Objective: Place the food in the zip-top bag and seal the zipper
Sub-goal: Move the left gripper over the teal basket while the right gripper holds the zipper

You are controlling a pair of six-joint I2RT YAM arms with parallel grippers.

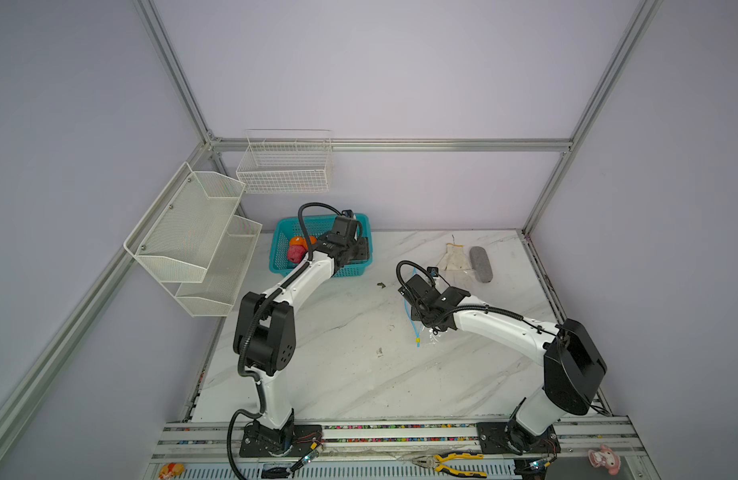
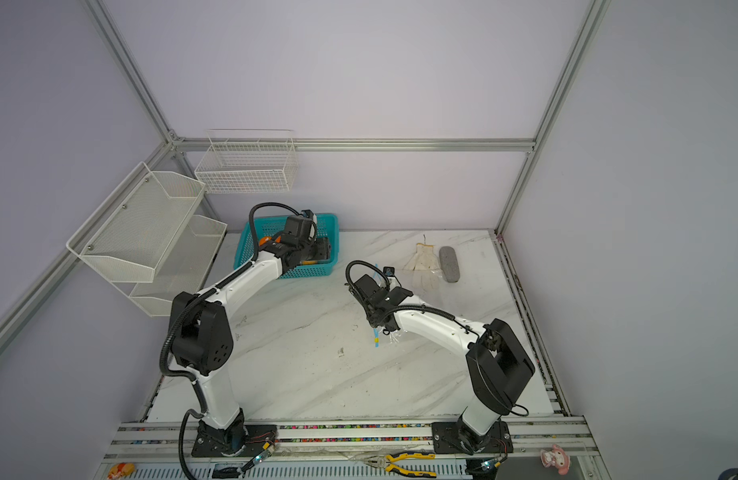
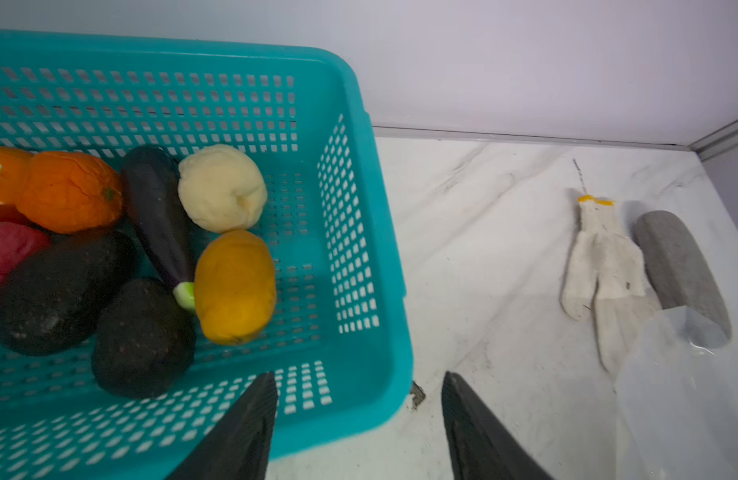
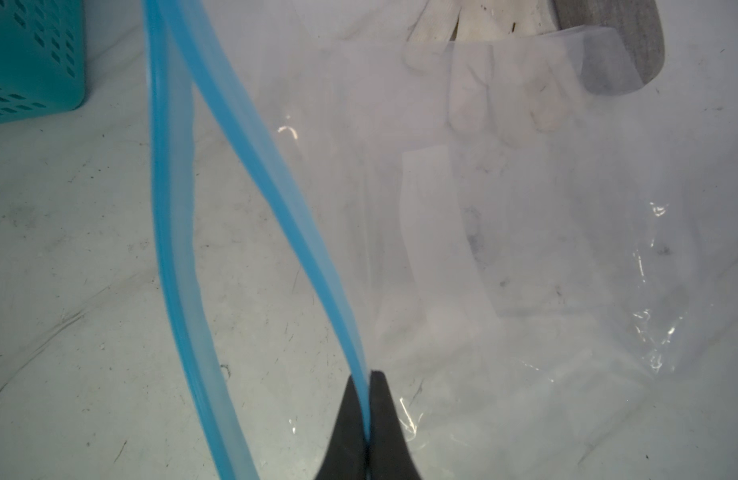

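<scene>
1. Looking into the teal basket (image 3: 350,257) at the back left of the marble table (image 1: 359,386), you are seeing the food (image 3: 122,266) lying inside it. There are two orange balls (image 3: 70,191), a pink one (image 3: 6,253), a cream ball (image 3: 222,187), a yellow ball (image 3: 234,286), a dark eggplant (image 3: 155,216) and two black-brown lumps (image 3: 145,336), all crowding toward one end.
2. The eggplant is lying with its long axis running from the basket's back wall toward the front. Its green stem end is pointing at the front wall and wedging between the yellow ball and a black-brown lump.
3. Your left gripper (image 3: 359,376) is hanging over the basket's near right corner. Its fingers (image 3: 251,424) are standing well apart and gripping nothing.
4. The zip-top bag (image 4: 525,249) is lying on the table right of centre, under the right arm and well apart from the basket. Its clear walls are showing its white label (image 4: 434,232) and the tabletop, and its far corner is overlapping a white glove (image 3: 604,266) and a grey pad (image 3: 679,266).
5. The zipper (image 4: 251,166) is running near-to-far across the table, with the yellow slider (image 1: 417,340) sitting at its near end. The mouth is facing left, toward the basket, and the two blue strips are bowing apart — the mouth is gaping.
6. Your right gripper (image 4: 366,378) is clenching the upper blue strip, pinching that lip of the bag above the lower strip.
</scene>
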